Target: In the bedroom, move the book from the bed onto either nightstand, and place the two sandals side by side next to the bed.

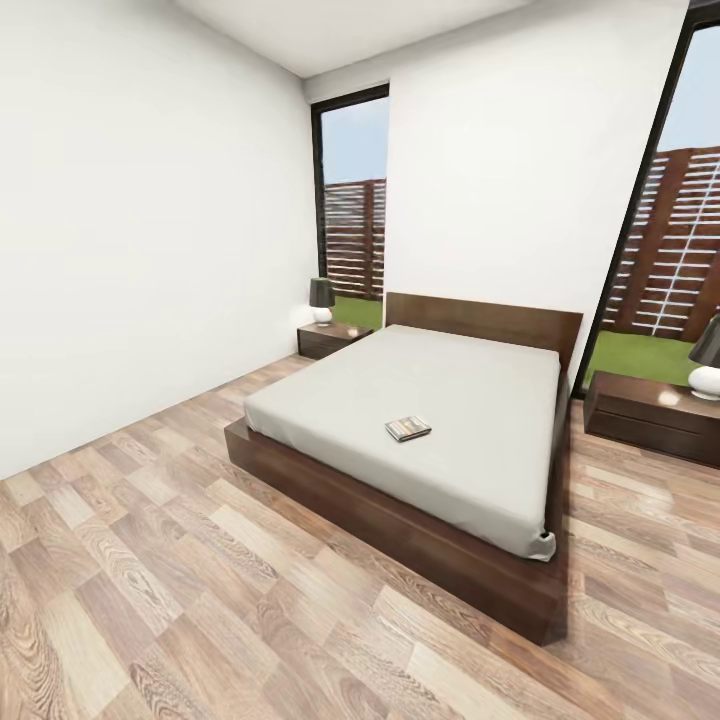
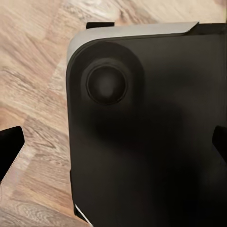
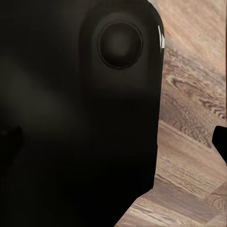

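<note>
The bed [image 1: 380, 512] is a low dark-brown platform with a bare grey mattress, standing in the middle of the bedroom in the head view. The book [image 1: 408, 428] lies flat on the mattress near its front edge. One nightstand [image 1: 330, 338] stands at the bed's far left, another nightstand [image 1: 650, 415] at its right. The sandals are out of view. My left gripper [image 2: 113, 149] hangs over my black base [image 2: 151, 142] with its fingers wide apart and nothing between them. My right gripper [image 3: 113, 146] is likewise spread open over the base [image 3: 71, 118].
Each nightstand carries a dark-shaded lamp [image 1: 321, 298] [image 1: 708, 360]. Wood-plank floor [image 1: 150, 580] stretches from me to the bed's foot and along both sides. White walls close the left side and back, with tall windows [image 1: 352, 200] behind the nightstands.
</note>
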